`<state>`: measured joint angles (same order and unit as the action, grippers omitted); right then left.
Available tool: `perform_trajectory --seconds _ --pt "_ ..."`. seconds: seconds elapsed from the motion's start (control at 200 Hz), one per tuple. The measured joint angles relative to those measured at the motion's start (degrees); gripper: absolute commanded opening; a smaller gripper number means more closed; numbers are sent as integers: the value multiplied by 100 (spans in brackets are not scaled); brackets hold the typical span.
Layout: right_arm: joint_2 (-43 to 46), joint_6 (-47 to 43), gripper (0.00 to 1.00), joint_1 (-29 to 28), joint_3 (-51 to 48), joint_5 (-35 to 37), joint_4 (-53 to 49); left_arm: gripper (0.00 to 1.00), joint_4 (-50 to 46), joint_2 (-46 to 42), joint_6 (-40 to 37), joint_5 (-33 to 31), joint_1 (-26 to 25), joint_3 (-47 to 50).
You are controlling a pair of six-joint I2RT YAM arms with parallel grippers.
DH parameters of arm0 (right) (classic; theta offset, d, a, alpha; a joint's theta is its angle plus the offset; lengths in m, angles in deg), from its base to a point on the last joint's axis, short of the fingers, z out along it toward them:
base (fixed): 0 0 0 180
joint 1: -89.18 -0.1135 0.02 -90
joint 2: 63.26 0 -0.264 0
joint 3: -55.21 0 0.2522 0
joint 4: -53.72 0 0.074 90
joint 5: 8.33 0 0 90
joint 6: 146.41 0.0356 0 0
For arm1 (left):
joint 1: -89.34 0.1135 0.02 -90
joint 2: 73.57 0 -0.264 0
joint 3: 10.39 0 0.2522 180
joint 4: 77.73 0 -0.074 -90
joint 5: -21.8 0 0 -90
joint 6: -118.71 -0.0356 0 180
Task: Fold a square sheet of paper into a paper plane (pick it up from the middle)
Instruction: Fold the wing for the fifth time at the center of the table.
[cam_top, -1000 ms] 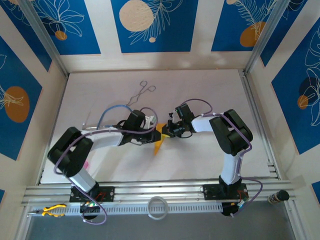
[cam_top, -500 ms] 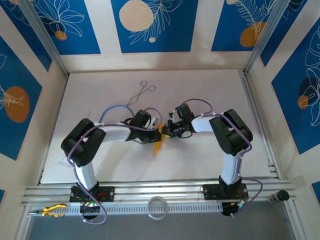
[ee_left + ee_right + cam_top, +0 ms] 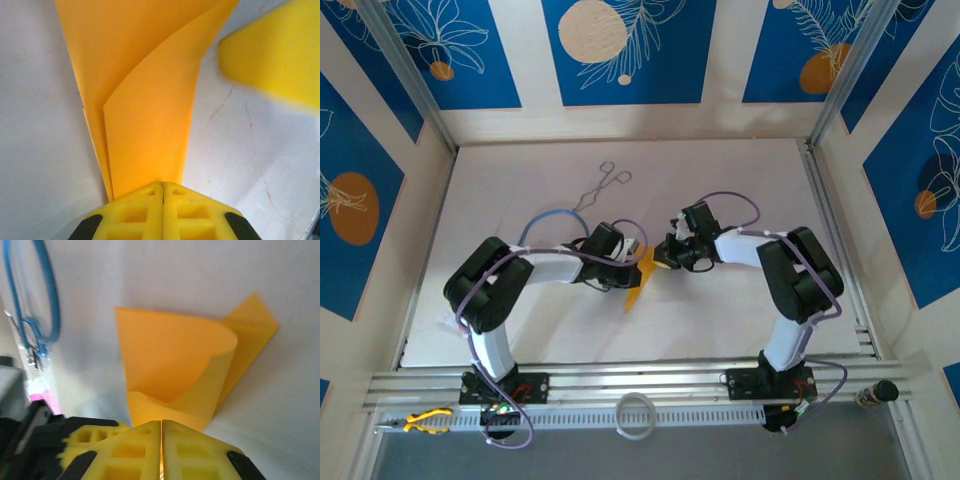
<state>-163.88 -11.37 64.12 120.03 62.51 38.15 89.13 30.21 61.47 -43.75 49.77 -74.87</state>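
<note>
Folding step — left gripper (image 3: 162, 187) clamps the paper plane (image 3: 145, 100), right gripper is shut clear of it; next move likely requires flattening the crease.

Bright, even light falls from above on the white tabletop (image 3: 720, 190), leaving only faint, soft shadows. Just ahead of the left claw (image 3: 163, 192) the paper plane (image 3: 145, 115) is sharp; up-right a yellow shape (image 3: 280, 55) is blurred. Up-left of the right claw (image 3: 161, 430), a blue cable (image 3: 47, 305) looks soft.

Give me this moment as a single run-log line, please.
left fingers: shut on paper plane | right fingers: shut on nothing | plane tip: pointing toward the arm bases
</note>
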Motion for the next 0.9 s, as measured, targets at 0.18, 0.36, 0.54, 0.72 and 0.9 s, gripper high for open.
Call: perform_trajectory --seconds 0.18,0.36,0.54,0.72,0.9 --pt "385 -197 6 7 -22 72 -15 0 -13 -92 -328 61 -11 118" --pt "98 -262 4 -374 -20 81 -24 0 -61 -98 -466 61 -22 105" --pt "-356 -291 3 -459 -17 260 -48 0 -138 -98 -483 61 -22 74" --pt "-472 -304 4 -149 46 72 -31 0 -140 -98 -485 61 -22 74" --pt "-605 -299 4 267 221 76 -44 0 -136 -98 -483 61 -26 74"
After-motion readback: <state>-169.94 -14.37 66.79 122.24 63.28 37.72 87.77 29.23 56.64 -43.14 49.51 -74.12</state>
